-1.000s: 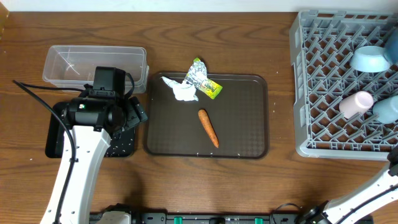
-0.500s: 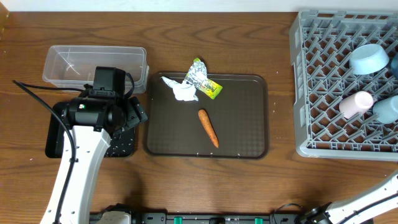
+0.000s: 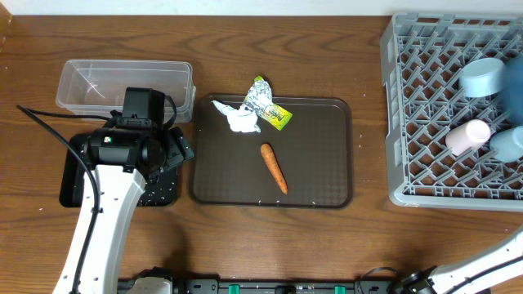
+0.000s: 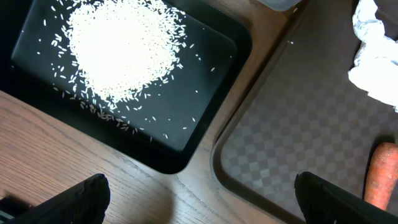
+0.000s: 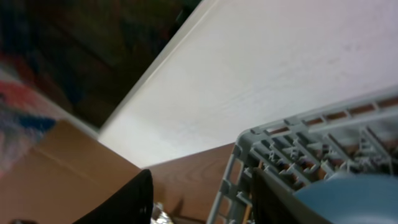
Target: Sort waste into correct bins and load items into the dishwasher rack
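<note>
On the brown serving tray (image 3: 319, 163) lie a crumpled white tissue (image 3: 237, 117), a silver-and-green foil wrapper (image 3: 265, 102) and an orange carrot (image 3: 274, 167). White rice (image 4: 121, 46) is heaped in the black tray (image 4: 211, 93). My left gripper (image 4: 205, 204) hangs open over the wood between that tray and the brown one, holding nothing. The grey rack (image 3: 425, 98) holds a light-blue bowl (image 3: 482, 76), a whitish cup (image 3: 467, 135) and a light-blue cup (image 3: 508, 144). My right gripper (image 5: 200, 180) is open above the rack's corner (image 5: 273, 140), with the bowl (image 5: 351, 199) just beside its right finger.
A clear plastic tub (image 3: 98, 82) stands behind the black tray (image 3: 73, 192) at the far left. My left arm (image 3: 102, 212) reaches in from the front edge. The carrot (image 4: 380, 174) and tissue (image 4: 376, 56) sit at the right edge of the left wrist view.
My right gripper's jaws have parted. The light-blue bowl has stayed in its place in the rack. My left arm has stayed still.
</note>
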`<state>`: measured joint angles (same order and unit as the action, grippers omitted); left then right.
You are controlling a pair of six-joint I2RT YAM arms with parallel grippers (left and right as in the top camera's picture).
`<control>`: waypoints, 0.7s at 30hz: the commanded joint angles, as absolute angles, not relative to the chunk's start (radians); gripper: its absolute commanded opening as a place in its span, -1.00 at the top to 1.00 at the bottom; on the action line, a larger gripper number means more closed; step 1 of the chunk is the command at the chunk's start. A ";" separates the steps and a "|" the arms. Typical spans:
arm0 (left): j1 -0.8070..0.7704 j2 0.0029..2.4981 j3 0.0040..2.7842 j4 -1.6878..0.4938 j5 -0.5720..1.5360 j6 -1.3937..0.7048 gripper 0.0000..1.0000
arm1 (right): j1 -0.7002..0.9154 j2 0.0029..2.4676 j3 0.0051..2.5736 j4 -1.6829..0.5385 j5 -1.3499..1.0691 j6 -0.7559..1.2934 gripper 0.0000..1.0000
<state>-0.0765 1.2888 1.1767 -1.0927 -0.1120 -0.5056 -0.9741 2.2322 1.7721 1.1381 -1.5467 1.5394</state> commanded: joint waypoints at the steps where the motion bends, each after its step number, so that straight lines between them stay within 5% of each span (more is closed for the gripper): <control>1: -0.072 1.291 1.176 -1.095 -0.120 -0.522 -0.96 | -1.016 2.229 1.778 1.145 -1.559 1.664 -0.08; 8: -0.072 1.291 1.176 -1.095 -0.120 -0.521 -0.96 | -1.026 2.229 1.779 1.267 -1.559 1.764 -0.28; 12: -0.072 1.291 1.176 -1.095 -0.120 -0.522 -0.96 | -1.026 2.215 1.781 1.360 -1.552 1.825 -0.97; 21: -0.072 1.291 1.176 -1.095 -0.120 -0.522 -0.96 | -1.013 2.183 1.821 1.263 -1.558 1.636 -0.98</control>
